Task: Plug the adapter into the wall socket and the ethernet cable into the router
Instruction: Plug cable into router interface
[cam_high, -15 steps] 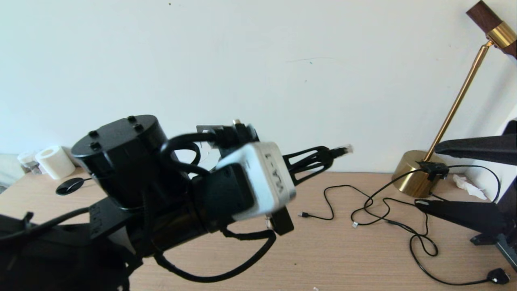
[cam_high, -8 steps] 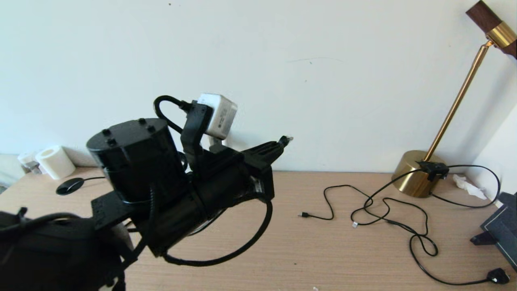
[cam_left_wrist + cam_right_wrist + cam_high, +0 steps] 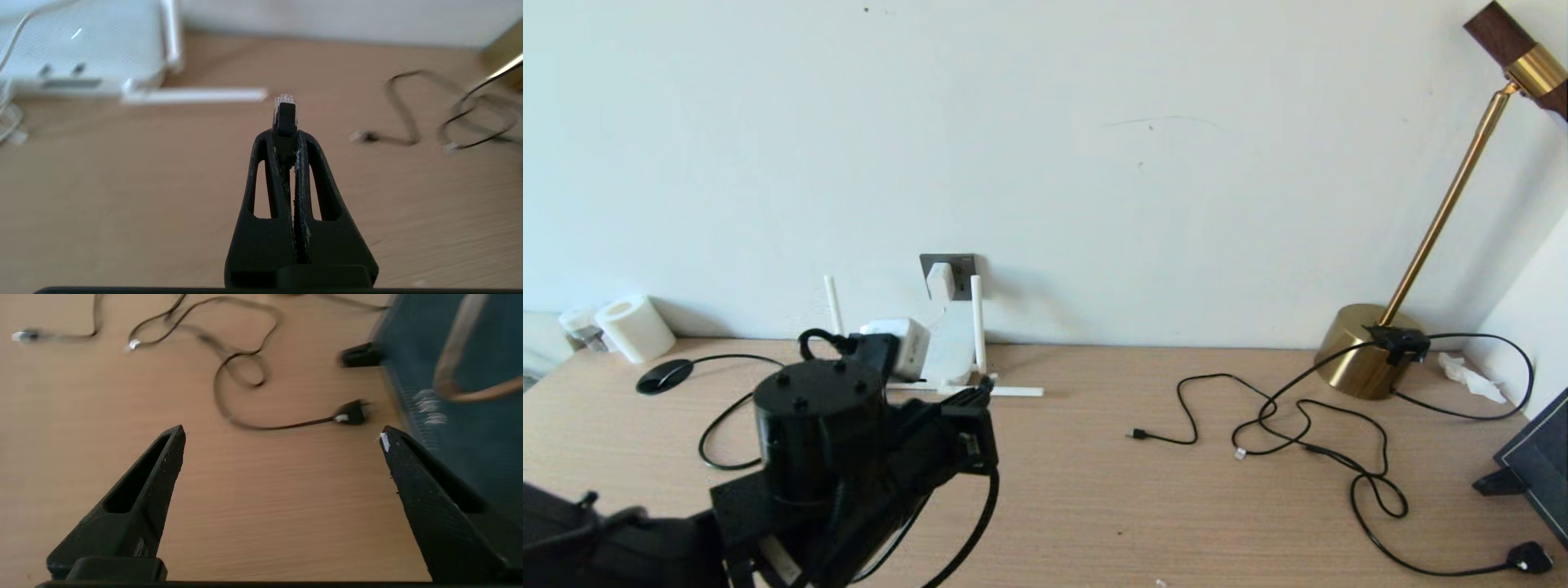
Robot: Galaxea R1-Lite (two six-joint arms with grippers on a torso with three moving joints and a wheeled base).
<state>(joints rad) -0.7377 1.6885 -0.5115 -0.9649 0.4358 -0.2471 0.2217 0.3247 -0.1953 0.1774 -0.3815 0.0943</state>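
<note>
Left gripper (image 3: 285,134) clamped on ethernet cable (image 3: 284,112); right gripper (image 3: 282,433) wide open, empty (risk: plug skews at router (image 3: 81,53) port).

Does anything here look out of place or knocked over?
Yes: one of the router's antennas lies flat on the desk while two others stand upright. Thin black cables also sprawl in loose tangles near the brass lamp.

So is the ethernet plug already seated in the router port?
No, the left gripper holds the ethernet cable plug above the table, apart from the router.
</note>
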